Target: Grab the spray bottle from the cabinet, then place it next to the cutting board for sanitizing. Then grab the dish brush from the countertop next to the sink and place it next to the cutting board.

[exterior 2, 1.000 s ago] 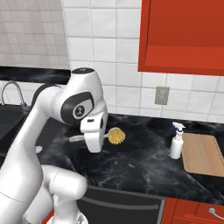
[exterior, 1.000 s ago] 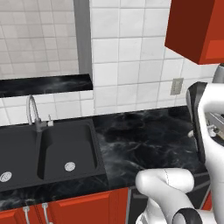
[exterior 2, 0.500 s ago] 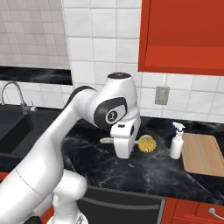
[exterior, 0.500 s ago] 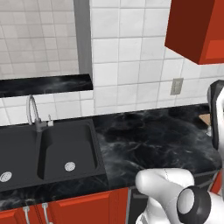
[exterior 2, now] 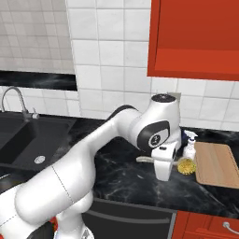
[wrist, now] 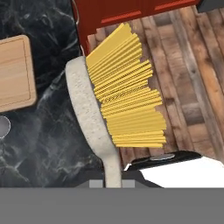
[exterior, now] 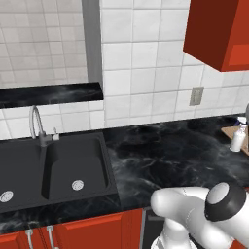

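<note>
My gripper (exterior 2: 163, 164) is shut on the dish brush (exterior 2: 186, 165), holding it by its slim cream handle well above the black countertop (exterior 2: 121, 175). The yellow bristle head hangs close to the left edge of the cutting board (exterior 2: 217, 163). The white spray bottle (exterior 2: 190, 145) stands upright right behind the brush head, beside the board. In the hand view the dish brush (wrist: 124, 94) shows from above with the cutting board (wrist: 15, 72) to its left. The left base view shows the spray bottle (exterior: 237, 137) at the far right. Overhead hangs the red cabinet (exterior 2: 196, 37).
The black sink (exterior: 53, 165) with its chrome faucet (exterior: 35, 121) lies far to the left. A wall outlet (exterior: 196, 96) sits on the tiled wall. Red base cabinets (wrist: 122, 13) and wooden floor (wrist: 192, 65) show past the counter's front edge.
The arm has swung to the right with the dish brush, from mid-counter to beside the spray bottle and cutting board. The bottle and board have not moved.
</note>
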